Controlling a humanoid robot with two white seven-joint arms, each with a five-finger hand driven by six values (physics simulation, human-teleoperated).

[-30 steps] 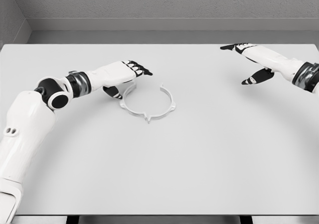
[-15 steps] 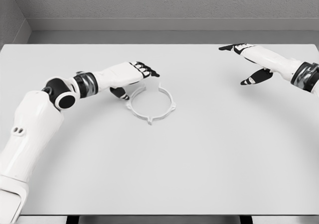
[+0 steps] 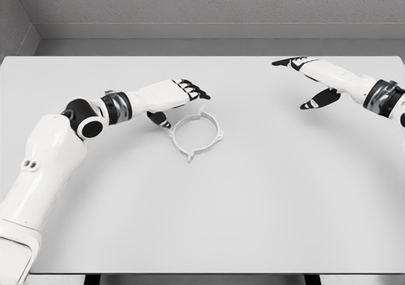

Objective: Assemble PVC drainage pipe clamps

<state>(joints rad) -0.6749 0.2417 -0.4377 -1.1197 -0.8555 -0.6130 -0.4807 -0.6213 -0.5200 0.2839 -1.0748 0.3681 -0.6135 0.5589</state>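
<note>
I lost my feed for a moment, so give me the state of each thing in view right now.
pipe clamp ring: lying flat on the table, closed at its far side, not gripped.
left hand: over the ring's far-left edge, fingers extended, holding nothing.
right hand: spread open, far right, holding nothing.

Setting: a bare simulated test cell, not a lived-in room. My view is filled by a plain white tabletop (image 3: 253, 209) with uniform, untextured shading. Behind it runs a grey stippled back wall (image 3: 215, 1) with a pale ledge (image 3: 215, 31) at its foot. A second grey wall (image 3: 12, 19) closes the left corner.
</note>
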